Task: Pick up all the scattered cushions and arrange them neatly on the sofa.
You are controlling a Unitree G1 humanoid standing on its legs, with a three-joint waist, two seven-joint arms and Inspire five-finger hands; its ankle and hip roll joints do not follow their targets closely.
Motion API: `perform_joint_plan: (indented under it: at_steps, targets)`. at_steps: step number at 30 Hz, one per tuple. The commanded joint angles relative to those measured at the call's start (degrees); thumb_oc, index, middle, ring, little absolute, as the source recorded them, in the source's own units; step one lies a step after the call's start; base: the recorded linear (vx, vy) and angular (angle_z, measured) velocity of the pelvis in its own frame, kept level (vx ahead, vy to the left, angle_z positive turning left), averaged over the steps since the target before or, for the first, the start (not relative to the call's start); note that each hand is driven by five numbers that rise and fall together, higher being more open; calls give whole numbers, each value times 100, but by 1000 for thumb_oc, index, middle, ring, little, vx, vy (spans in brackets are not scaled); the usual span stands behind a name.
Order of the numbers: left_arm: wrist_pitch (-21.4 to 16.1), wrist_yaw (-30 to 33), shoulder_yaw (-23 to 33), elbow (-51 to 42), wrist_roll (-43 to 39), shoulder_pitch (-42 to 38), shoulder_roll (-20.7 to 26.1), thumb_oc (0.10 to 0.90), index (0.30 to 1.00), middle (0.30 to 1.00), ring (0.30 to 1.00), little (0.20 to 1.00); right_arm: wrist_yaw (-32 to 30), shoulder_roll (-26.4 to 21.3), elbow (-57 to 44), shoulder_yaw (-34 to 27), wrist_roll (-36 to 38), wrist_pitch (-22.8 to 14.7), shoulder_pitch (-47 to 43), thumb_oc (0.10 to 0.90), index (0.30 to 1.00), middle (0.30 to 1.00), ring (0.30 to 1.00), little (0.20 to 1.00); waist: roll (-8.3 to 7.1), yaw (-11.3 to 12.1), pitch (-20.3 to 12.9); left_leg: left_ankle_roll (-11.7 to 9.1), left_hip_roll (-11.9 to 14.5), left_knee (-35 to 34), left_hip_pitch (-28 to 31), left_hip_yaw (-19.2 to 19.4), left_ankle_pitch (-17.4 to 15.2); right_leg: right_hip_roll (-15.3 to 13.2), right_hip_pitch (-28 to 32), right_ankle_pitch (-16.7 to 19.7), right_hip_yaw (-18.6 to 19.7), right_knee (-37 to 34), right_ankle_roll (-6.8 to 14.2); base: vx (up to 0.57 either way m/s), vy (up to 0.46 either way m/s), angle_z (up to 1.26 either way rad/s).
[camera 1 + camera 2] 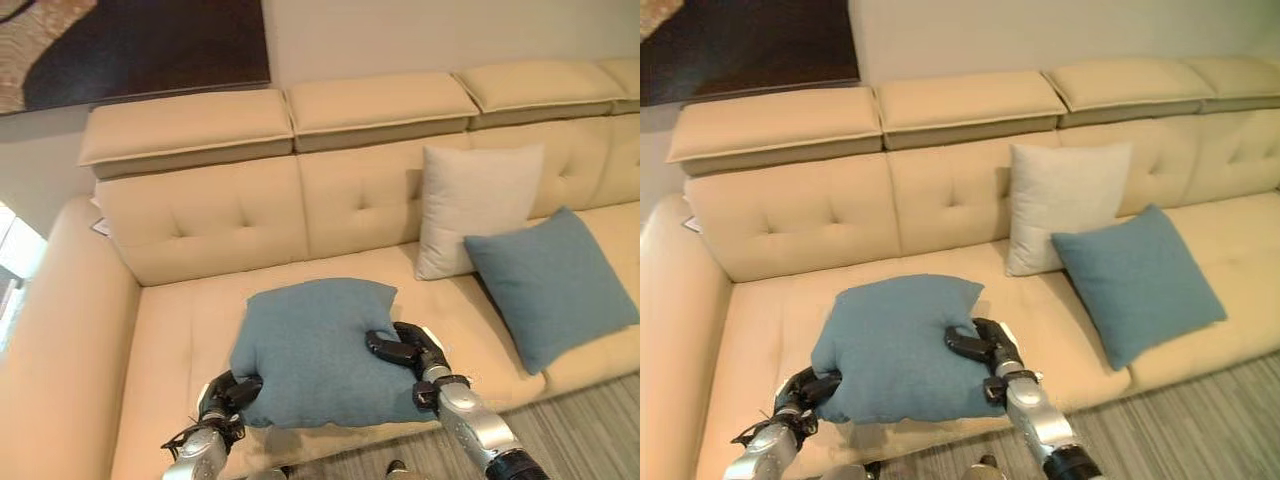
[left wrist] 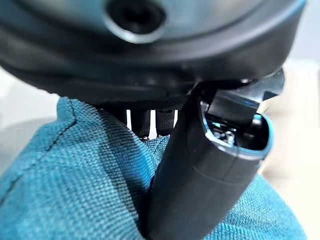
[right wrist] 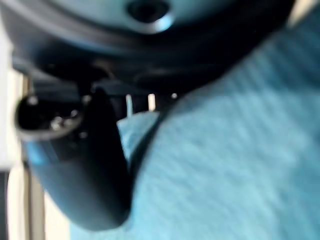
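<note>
Cushions are three on the beige sofa [image 1: 200,330]. Going from the sofa's left arm rightward, the first blue cushion [image 1: 315,350] is held over the front of the seat: the left hand [image 1: 228,392] has its fingers curled into the near left corner, and the right hand [image 1: 405,348] pinches the right edge. I think the grip is firm, though the wrist views are very close. To do this step well, both hands should lower it together against the backrest, upright. Next stands one pale cushion [image 1: 475,205], then a second blue cushion [image 1: 548,283] leaning before it.
</note>
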Motion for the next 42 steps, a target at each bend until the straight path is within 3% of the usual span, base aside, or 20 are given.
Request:
perform_joint_plan:
  at_steps: [1, 3, 4, 6, 10, 14, 17, 21, 24, 26, 27, 28, 31, 35, 37, 42]
  targets:
    - [-659, -387, -274, -1134, 248, -1089, -296, 400, 300, 300, 300, 300, 456, 146, -844, 307, -232, -496, -788, 400, 300, 300, 300, 300, -67, -31, -345, 97, 42, 111, 31, -219, -562, 414, -234, -51, 682, 380, 130, 199, 119, 50]
    - [-685, -442, -245, -1145, 321, -1165, -242, 400, 300, 300, 300, 300, 544, 51, -824, 338, -204, -497, -878, 400, 300, 300, 300, 300, -98, -54, -320, 99, -8, 75, 80, -259, -565, 510, -237, -128, 722, 183, 104, 119, 25, 50]
    - [-729, -524, -154, -1147, 447, -1306, -32, 400, 300, 300, 300, 300, 731, -210, -896, 396, -270, -532, -1025, 400, 300, 300, 300, 300, -181, -52, -293, 78, -63, 17, 126, -273, -599, 546, -272, -149, 562, -302, 92, 94, -40, 54]
    - [-776, -531, -51, -1070, 663, -1552, 123, 400, 300, 300, 300, 300, 824, -480, -784, 336, -451, -513, -1186, 400, 300, 300, 300, 300, -272, -65, -345, 37, -55, -94, 149, -255, -579, 487, -212, -8, 446, -630, 199, 111, -72, 40]
    - [-931, -438, -114, -708, 814, -2335, 490, 400, 300, 300, 300, 300, 933, -1238, -569, 429, -672, -576, -1710, 400, 300, 300, 300, 300, -357, -137, -370, -26, -28, -304, 69, -205, -457, 584, -333, 84, 671, -809, 265, 62, -73, 3]
    - [-1098, -171, -288, -395, 1022, -3242, 786, 400, 300, 300, 300, 300, 806, -1976, -407, 723, -1230, -662, -2705, 400, 300, 300, 300, 300, -317, -238, -251, -92, 17, -360, -225, -190, -354, 638, -648, 118, 859, -861, 251, -50, -77, -14]
    - [-1174, 59, -438, -284, 1160, -3786, 907, 400, 300, 300, 300, 300, 630, -2209, -297, 1042, -1504, -665, -3471, 400, 300, 300, 300, 300, -238, -313, -179, -130, 58, -358, -474, -116, -296, 684, -934, 152, 953, -890, 216, -61, -61, -11]
    - [-1200, 423, -675, -113, 1475, -4654, 985, 400, 300, 300, 300, 300, 371, -2369, -97, 1367, -1654, -719, -4343, 400, 300, 300, 300, 300, -163, -360, -21, -163, 93, -297, -839, -130, -217, 731, -1297, 183, 975, -850, 183, -89, -94, -19]
    - [-1352, 957, -895, -3, 1692, -5660, 1116, 400, 300, 300, 300, 300, -213, -2500, 353, 1582, -1921, -803, -5317, 400, 300, 300, 300, 300, -57, -376, 166, -206, 148, -200, -1209, -199, -131, 778, -1658, 131, 975, -730, 135, -52, -100, -1]
    - [-1352, 958, -892, 0, 1692, -5670, 1118, 400, 300, 300, 300, 300, -214, -2499, 360, 1586, -1919, -805, -5332, 400, 300, 300, 300, 300, -59, -382, 153, -204, 142, -208, -1241, -201, -102, 774, -1683, 161, 974, -748, 135, -4, -80, 0]
    - [-1539, 1552, -726, -347, 2065, -6005, 1421, 400, 300, 300, 300, 300, -683, -2696, 238, 1622, -2398, -909, -5879, 400, 300, 300, 300, 300, 19, -378, 256, -227, 160, -174, -1372, -215, -102, 815, -1875, 87, 986, -636, 121, 6, -87, 0]
    - [-1537, 1556, -721, -349, 2069, -6010, 1423, 400, 300, 300, 300, 300, -684, -2694, 241, 1627, -2399, -909, -5893, 400, 300, 300, 300, 300, 17, -383, 250, -226, 155, -180, -1398, -214, -71, 811, -1897, 119, 988, -651, 119, -8, -98, -8]
    - [-1726, 2326, -184, -775, 2426, -6038, 1761, 400, 300, 300, 300, 300, -1257, -2907, 160, 1616, -2950, -967, -6462, 400, 300, 300, 300, 300, 114, -344, 300, -246, 164, -187, -1665, -198, 10, 857, -2250, 80, 992, -529, 105, -9, -58, -12]
    - [-1642, 3077, 232, -764, 2952, -5864, 1869, 400, 300, 300, 300, 300, -1576, -2934, 261, 1773, -3405, -1031, -6734, 400, 300, 300, 300, 300, 142, -270, 323, -258, 165, -241, -1811, -181, 81, 856, -2451, 67, 980, -486, 105, -14, -44, -8]
    - [-1332, 3672, 487, -581, 3457, -5730, 1937, 400, 300, 300, 300, 300, -1775, -2844, 377, 1921, -3668, -1008, -6895, 400, 300, 300, 300, 300, 131, -215, 366, -277, 160, -295, -1870, -172, 120, 850, -2521, 59, 975, -492, 115, -4, -29, -4]
    - [-938, 4223, 419, 738, 3662, -5826, 1864, 400, 300, 300, 300, 300, -2056, -2440, 1159, 2593, -3916, -969, -7528, 400, 300, 300, 300, 300, 112, -134, 492, -328, 181, -438, -2045, -194, 255, 853, -2706, 142, 915, -563, 122, -15, -48, 11]
